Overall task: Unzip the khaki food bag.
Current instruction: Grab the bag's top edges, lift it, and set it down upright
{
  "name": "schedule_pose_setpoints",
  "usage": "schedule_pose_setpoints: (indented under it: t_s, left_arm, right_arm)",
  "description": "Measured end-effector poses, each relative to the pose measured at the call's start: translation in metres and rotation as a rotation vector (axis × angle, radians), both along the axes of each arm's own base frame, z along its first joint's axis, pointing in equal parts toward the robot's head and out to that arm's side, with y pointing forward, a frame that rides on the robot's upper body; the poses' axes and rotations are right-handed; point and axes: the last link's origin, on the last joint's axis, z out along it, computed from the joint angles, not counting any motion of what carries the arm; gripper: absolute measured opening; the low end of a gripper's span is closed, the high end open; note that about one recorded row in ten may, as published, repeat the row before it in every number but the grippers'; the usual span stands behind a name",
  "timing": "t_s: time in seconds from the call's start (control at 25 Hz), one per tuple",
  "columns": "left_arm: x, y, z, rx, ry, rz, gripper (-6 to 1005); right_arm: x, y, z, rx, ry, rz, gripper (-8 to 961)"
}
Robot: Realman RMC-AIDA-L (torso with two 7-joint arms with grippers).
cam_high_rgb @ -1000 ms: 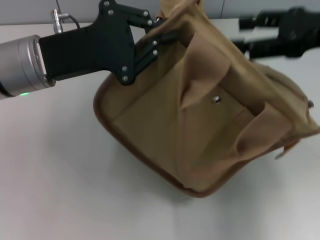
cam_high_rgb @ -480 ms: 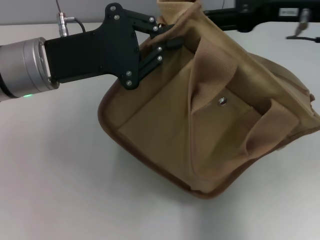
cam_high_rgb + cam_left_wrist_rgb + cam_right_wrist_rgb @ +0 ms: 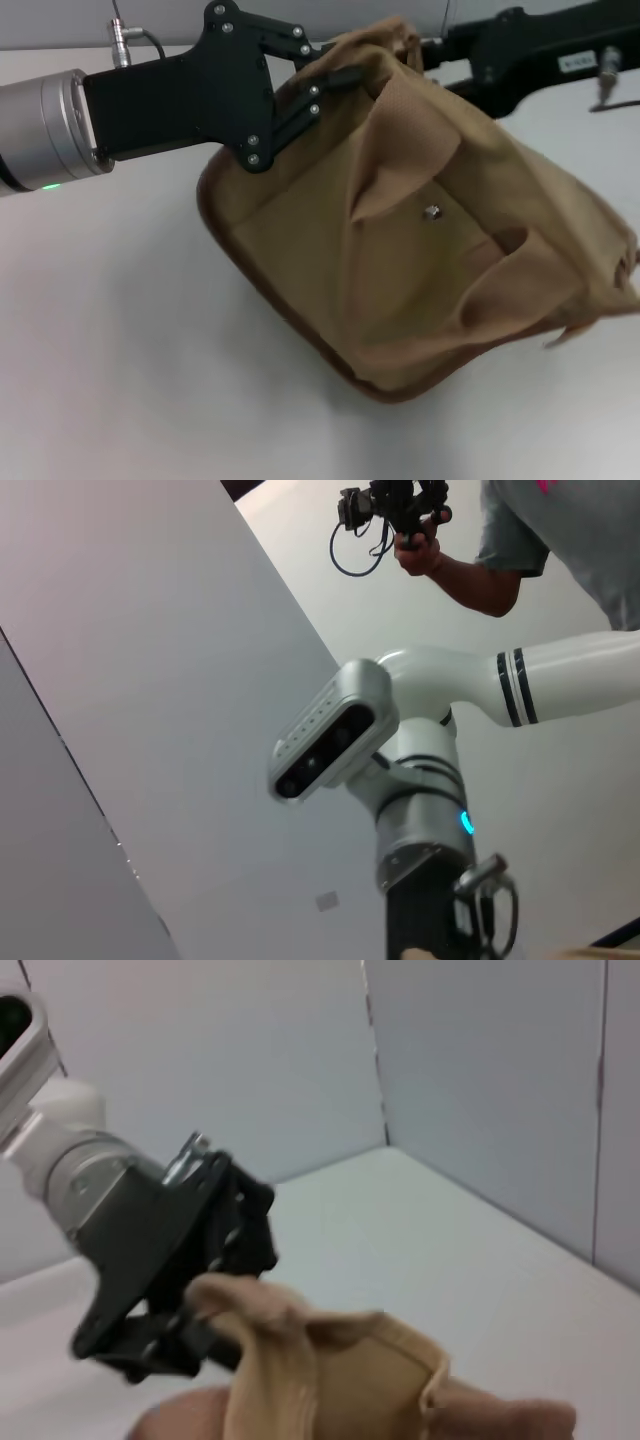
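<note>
Gripping khaki food bag [image 3: 420, 260]: left gripper [image 3: 335, 80]

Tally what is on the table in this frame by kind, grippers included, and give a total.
Khaki food bag: 1, tipped on the white table
Grippers: 2, the left gripper shut on the bag's top corner, the right gripper at the bag's top edge, fingers hidden behind the fabric
Total: 3

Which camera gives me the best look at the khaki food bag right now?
The head view: the khaki food bag shows nearly whole on the table, with the left gripper clamped on its top edge. The right wrist view catches only its bunched top fabric. The left wrist view shows almost none of it.
</note>
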Motion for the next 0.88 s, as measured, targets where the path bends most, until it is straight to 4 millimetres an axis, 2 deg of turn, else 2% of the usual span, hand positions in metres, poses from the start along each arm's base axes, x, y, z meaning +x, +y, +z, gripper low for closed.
schedule_pose_setpoints:
  t_s: [0.16,0.36,0.48,0.52,0.68,0.76,0.88]
  left_arm:
    - [0.002,0.002,-0.001,0.004,0.000,0.000,86]
    - [0.004,0.003,-0.002,0.002,0.000,-0.002,85]
    - [0.005,0.004,-0.002,0.002,-0.001,-0.002,85]
    - [0.005,0.004,-0.002,0.002,-0.001,-0.002,85]
    - [0.005,0.004,-0.003,0.002,-0.001,-0.003,86]
    - [0.006,0.004,-0.003,0.000,0.000,-0.004,86]
    - [0.006,0.003,-0.004,-0.004,0.002,-0.007,86]
  right_arm:
    - [0.013,-0.014,0.018,-0.015,0.047,-0.005,843]
    - [0.022,-0.023,0.025,-0.016,0.076,0.004,843]
    - [0.035,-0.030,0.030,-0.006,0.097,-0.007,843]
    - [0.045,-0.034,0.033,0.020,0.106,-0.013,843]
    - [0.051,-0.035,0.039,0.087,0.171,0.002,843]
    - [0.052,-0.030,0.042,0.156,0.260,0.012,843]
    - [0.048,-0.023,0.040,0.180,0.288,0.022,843]
